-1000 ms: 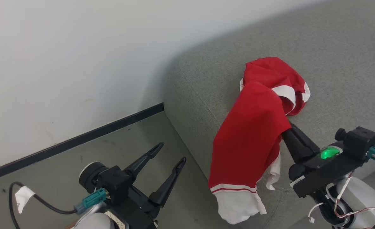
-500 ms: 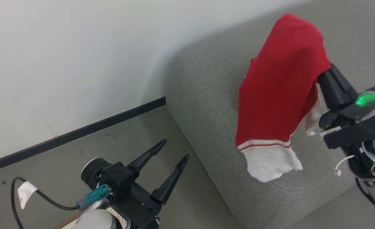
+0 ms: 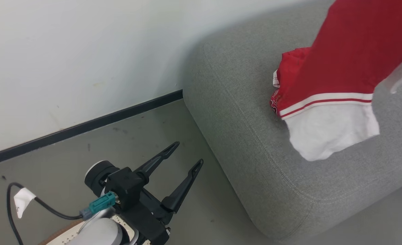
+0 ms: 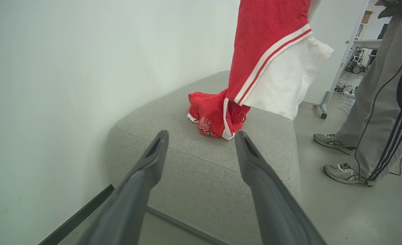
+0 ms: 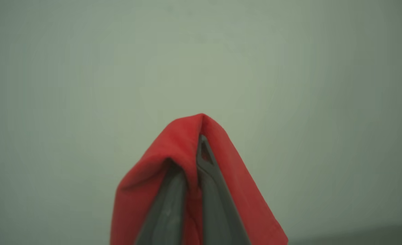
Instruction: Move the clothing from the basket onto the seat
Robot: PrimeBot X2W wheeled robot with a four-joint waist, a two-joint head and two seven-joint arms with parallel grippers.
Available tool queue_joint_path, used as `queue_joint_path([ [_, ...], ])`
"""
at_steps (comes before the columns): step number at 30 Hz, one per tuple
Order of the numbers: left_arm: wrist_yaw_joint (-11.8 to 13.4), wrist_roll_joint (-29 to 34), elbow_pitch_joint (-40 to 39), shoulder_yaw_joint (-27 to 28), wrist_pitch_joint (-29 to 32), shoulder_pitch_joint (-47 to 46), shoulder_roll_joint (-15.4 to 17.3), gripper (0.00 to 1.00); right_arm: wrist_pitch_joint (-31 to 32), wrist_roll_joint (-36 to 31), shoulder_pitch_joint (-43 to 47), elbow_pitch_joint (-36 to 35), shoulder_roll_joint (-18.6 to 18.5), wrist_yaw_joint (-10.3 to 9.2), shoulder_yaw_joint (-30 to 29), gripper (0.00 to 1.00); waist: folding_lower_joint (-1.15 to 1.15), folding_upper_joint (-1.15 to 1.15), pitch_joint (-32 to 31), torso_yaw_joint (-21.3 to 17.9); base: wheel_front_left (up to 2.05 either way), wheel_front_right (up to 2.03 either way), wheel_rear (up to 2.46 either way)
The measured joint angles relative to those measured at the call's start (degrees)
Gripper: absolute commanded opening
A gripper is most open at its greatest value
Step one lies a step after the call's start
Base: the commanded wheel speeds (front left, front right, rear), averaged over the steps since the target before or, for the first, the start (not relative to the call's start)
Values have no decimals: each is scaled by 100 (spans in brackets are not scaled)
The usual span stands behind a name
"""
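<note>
The right gripper is pinching its two dark fingers shut on a fold of a red soft-fabric jersey with a white striped hem, holding it in the air above the large grey fabric sofa. The jersey is hanging with its long axis straight down from the grip. Its white hem is lowest and is dangling clear of the sofa's top, not touching it. The coming move, as I judge it, is turning on that vertical gap: the garment is lying directly below the gripper, so lowering and letting go should be landing it on the sofa.

A second red garment, crumpled, with white trim and dark lettering, is lying on the sofa, partly hidden behind the hanging hem. It may be getting covered, which is doing no harm.

The left gripper is standing wide open and empty, low over the grey floor off the sofa's rounded corner and well apart from the jersey.

A person in grey striped track trousers is standing on the floor beside the sofa, opposite its wall side. From the left wrist view the hem seems to be hanging toward that edge, so the cloth could be sliding off.
</note>
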Motion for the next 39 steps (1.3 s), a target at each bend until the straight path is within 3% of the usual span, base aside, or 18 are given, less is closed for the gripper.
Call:
queue_joint_path([
  [10, 1, 149, -320, -10, 199, -128, 164, 100, 130, -11, -366, 1009, -400, -71, -304, 0, 0, 0, 386, 96, 0, 0, 0],
  [15, 1, 181, -492, -11, 334, -170, 260, 100, 178, -93, -457, 1461, -439, -412, -394, 0, 0, 0, 660, 135, 0, 0, 0],
  [17, 1, 189, -587, -1, 402, -245, 363, 100, 172, -331, -611, 1607, -457, -699, -401, 0, 1, 0, 842, 159, 0, 0, 0],
  [23, 0, 204, -806, 4, 567, -358, 469, 100, 165, -493, -890, 1927, -591, -1147, -515, 0, 1, 0, 1238, 228, 0, 0, 0],
  [34, -52, 247, -948, 90, 668, -704, 548, 100, 227, -1045, -894, 2549, -378, -1271, -53, 0, 1, 1, 1879, 477, 0, 0, 0],
  [39, -102, 247, -933, 105, 639, -766, 544, 100, 427, -1109, -896, 2921, -86, -1321, 102, 0, 0, 0, 2045, 685, 0, 0, 0],
])
